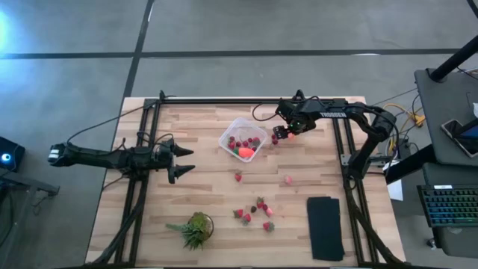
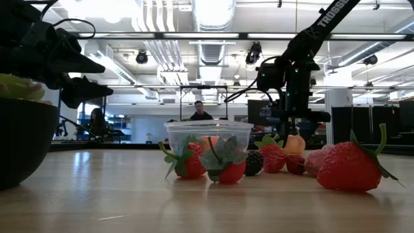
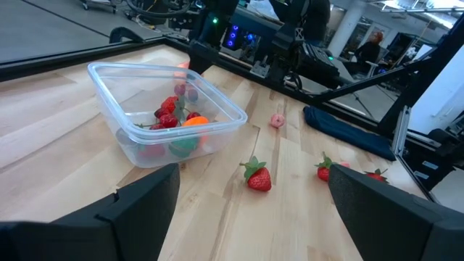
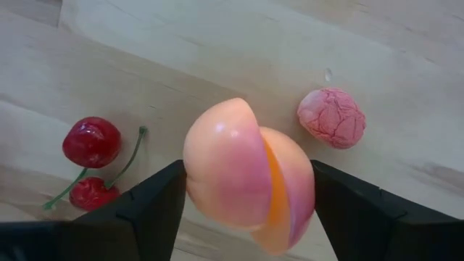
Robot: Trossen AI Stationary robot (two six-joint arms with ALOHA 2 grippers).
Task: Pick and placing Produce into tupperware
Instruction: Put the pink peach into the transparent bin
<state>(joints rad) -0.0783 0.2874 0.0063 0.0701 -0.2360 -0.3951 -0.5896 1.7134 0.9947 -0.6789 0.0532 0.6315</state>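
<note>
The clear tupperware [image 1: 243,140] stands at the table's middle far side and holds several red strawberries and an orange piece [image 3: 194,122]. Just right of it, my right gripper [image 1: 288,134] points down with a pink-orange round fruit [image 4: 246,174] between its fingers. Two red cherries [image 4: 90,141] and a pink knobbly piece [image 4: 331,117] lie on the wood beside the fruit. More strawberries [image 1: 254,213] lie scattered toward the near side. My left gripper [image 1: 183,161] waits open at the table's left, aimed at the tub. My right gripper is closing on the round fruit between its two fingers, one on each opposite side [image 4: 190,181]. The fingers come from above, pointing down. In the low view the fruit [image 2: 294,144] sits low, at the tabletop; I cannot tell whether it is lifted clear.
A spiky green plant [image 1: 196,228] stands at the near left and a flat black pad [image 1: 325,228] lies at the near right. Single strawberries [image 1: 238,177] [image 1: 288,180] lie mid-table. People show in the room beyond the table.
</note>
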